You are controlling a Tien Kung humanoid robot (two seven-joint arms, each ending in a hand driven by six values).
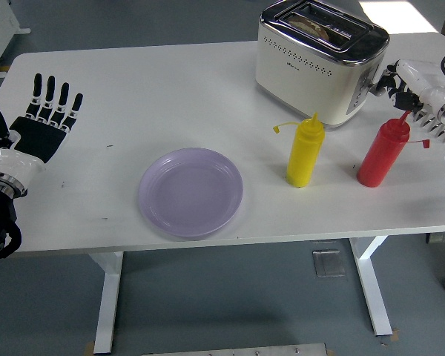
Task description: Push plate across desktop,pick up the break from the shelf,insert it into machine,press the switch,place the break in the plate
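Bread (pixel 317 28) sits low in toaster (pixel 320 61) slot at bench (pixel 170 96) far right. Right robot hand (pixel 400 83), fingers curled, touches toaster's end. Left robot hand (pixel 41 126) spread flat at left edge. Plate (pixel 190 192) near front edge, w/ yellow bottle (pixel 305 152) & red bottle (pixel 382 152) to its right.

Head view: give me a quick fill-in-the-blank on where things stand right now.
1. The bread sits low inside the ____.
2. The plate holds ____.
3. The right robot hand is at the toaster's ____ end.
4. Between the plate and the red bottle stands a ____ bottle.

Missing: toaster; nothing; right; yellow
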